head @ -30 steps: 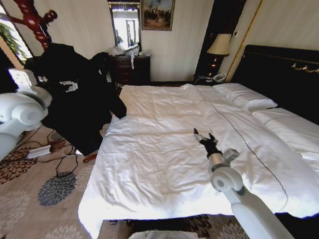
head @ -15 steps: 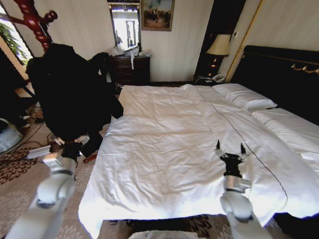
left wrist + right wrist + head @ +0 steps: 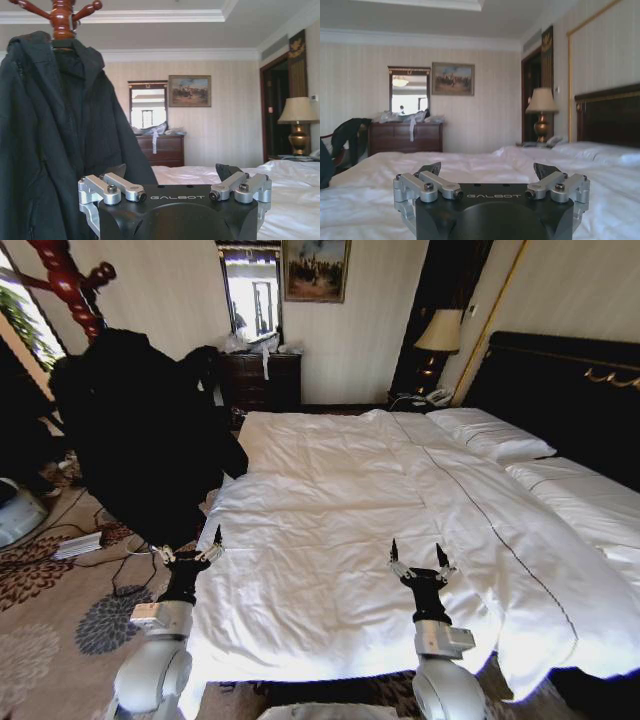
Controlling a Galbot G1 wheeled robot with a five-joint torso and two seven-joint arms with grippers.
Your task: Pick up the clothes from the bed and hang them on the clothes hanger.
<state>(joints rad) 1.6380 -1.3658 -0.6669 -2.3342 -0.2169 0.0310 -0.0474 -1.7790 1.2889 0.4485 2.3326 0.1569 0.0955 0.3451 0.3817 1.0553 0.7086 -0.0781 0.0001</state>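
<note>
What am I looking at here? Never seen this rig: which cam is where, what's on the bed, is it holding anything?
It is a wheeled robot with two arms. The wide picture comes from its head camera; the other two come from cameras on its wrists, looking out past the jaws.

The left gripper is at the bed's near left corner and the right gripper is above the duvet. Both have jaws open and hold nothing.

The bed carries a white duvet and pillows. The black jacket hangs on the reddish wooden coat stand.
</note>
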